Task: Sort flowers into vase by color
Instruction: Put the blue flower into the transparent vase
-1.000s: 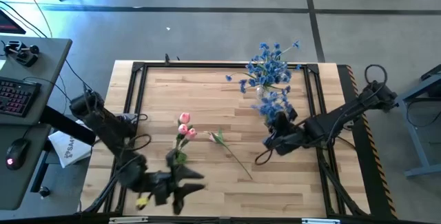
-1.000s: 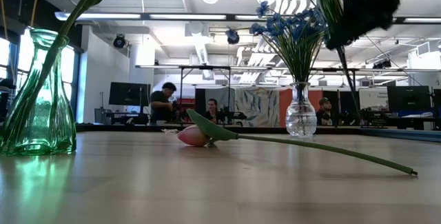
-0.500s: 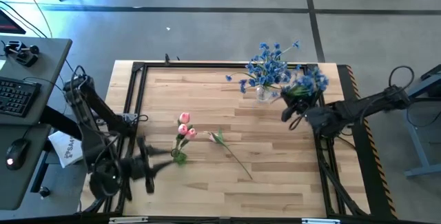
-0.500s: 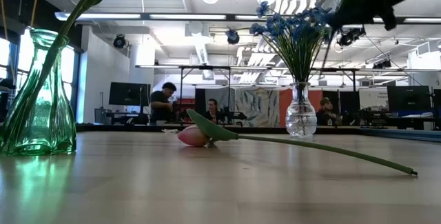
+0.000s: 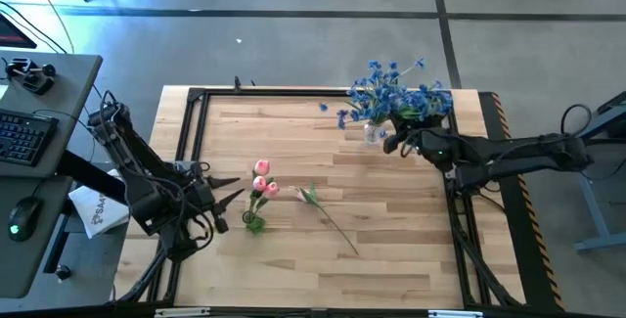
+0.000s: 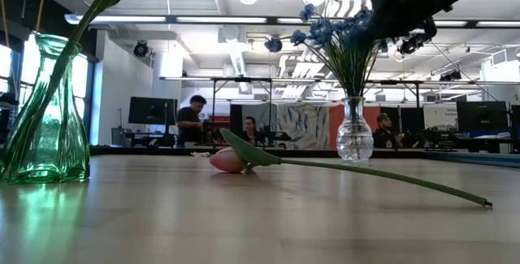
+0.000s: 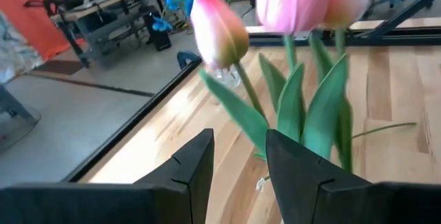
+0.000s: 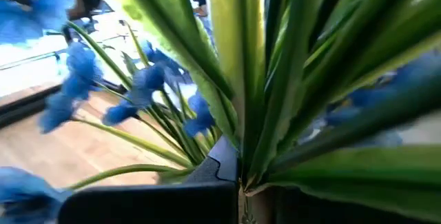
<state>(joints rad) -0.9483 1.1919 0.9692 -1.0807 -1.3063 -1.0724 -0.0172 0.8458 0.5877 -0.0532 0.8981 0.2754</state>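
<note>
The right gripper [image 5: 403,140] pinches a spray of small blue artificial blossoms on green stems [image 5: 427,106] at the far right of the wooden slat table [image 5: 391,249], holding it just beside the clear glass vase [image 6: 354,140] that already carries a bunch of blue flowers [image 5: 377,91]. The right wrist view shows green stems [image 8: 275,79] clamped between the dark fingers, with blue blossoms [image 8: 83,86] fanning out past them.

The left gripper [image 5: 227,201] hangs near the table's left edge, its fingers [image 7: 189,172] slightly spread and empty, pointing at the green glass vase [image 6: 47,118], which holds pink tulip-like buds [image 5: 262,176] on green stems. From the left wrist camera the pink buds [image 7: 220,31] stand close ahead of the fingertips.

One pink tulip bud with a long thin green stem [image 6: 244,160] lies flat on the table between the two vases; from above it shows near the middle of the table [image 5: 328,215].

Beyond the table, in the low view, a person [image 6: 192,122] stands among desks and monitors. A white paper with partly readable dark lettering [image 5: 98,210] lies beside the table on the left; the writing cannot be made out.
</note>
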